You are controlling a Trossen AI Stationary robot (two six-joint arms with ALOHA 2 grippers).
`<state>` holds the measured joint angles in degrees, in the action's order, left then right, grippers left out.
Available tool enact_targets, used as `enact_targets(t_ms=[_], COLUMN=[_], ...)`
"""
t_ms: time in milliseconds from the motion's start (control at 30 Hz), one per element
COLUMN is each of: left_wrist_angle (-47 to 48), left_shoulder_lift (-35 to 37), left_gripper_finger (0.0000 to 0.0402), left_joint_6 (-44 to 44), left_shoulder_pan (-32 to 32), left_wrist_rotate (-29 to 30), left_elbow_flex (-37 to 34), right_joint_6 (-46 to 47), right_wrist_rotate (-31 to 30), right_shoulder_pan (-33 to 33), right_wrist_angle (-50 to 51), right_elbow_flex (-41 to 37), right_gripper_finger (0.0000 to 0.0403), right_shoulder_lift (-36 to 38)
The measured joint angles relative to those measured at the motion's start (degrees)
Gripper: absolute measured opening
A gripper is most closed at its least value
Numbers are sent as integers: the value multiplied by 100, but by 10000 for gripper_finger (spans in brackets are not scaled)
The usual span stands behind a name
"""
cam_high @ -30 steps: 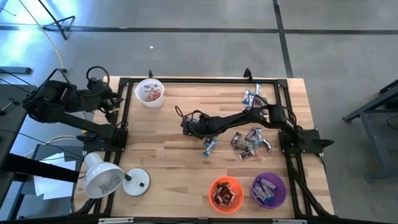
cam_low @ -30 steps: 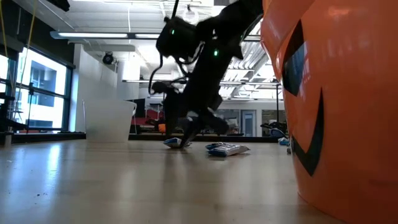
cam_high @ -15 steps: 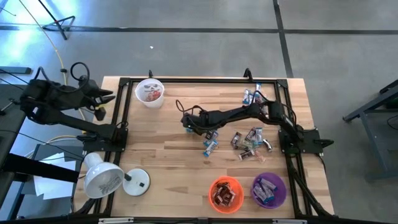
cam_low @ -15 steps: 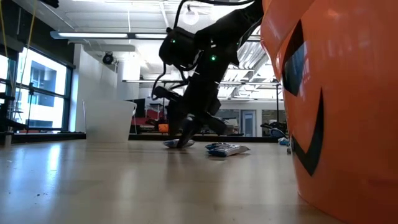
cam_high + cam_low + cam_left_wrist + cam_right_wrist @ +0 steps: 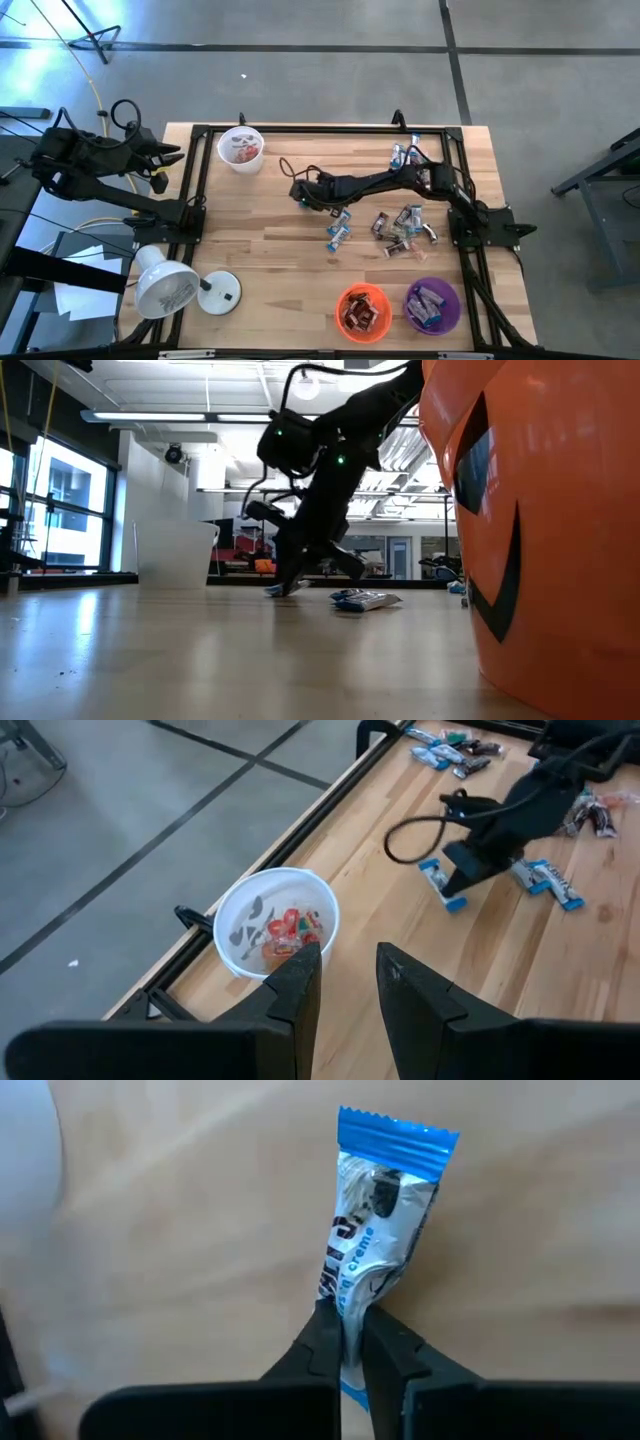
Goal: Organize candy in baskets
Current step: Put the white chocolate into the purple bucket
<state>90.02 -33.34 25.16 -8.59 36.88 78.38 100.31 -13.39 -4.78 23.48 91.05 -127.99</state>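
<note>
Right tool [image 5: 344,1338] clamps a blue-and-white wrapped candy bar [image 5: 378,1230] mid-desk.
Lift it straight up, keeping the pinch on the wrapper; left tool [image 5: 345,982], fingers apart, waits beyond the desk's left edge.

The candy bar [image 5: 378,1230] between the dark fingers [image 5: 325,1342] is white with dark print and bright blue crimped ends. The white basket [image 5: 276,923] bears a dark face print and holds red and orange pieces. The orange basket [image 5: 363,311] carries a black jack-o'-lantern face; its contents look dark brown and red. The purple basket [image 5: 432,304] holds blue-and-white wrappers. The table [image 5: 270,250] is pale striped wood, framed in black. The lamp [image 5: 166,285] is white.
</note>
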Motion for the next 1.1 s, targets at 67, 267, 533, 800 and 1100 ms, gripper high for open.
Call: enact_targets(t_ms=[67, 267, 533, 800, 1100], left_wrist_angle=[0, 0, 0, 0, 0], left_shoulder_lift=[0, 0, 0, 0, -2], left_gripper_finger=[88, 88, 88, 88, 88], left_joint_6=[13, 314, 479, 680, 1115], left_shoulder_pan=[-1, -1, -1, -1, -1], left_wrist_rotate=[0, -2, -22, -22, -24], left_elbow_flex=[1, 1, 1, -1, 1], right_joint_6=[-104, -874, -2397, -2684, -855], right_wrist_rotate=[58, 158, 318, 249, 680], right_shoulder_pan=[41, 161, 465, 1203, 2430], right_wrist_angle=[65, 155, 2396, 5181, 6639], right_elbow_flex=[109, 685, 2473, 4367, 3904], right_gripper_finger=[6, 3, 2, 1, 1], right_shoulder_lift=[-17, -26, -17, 143, 918])
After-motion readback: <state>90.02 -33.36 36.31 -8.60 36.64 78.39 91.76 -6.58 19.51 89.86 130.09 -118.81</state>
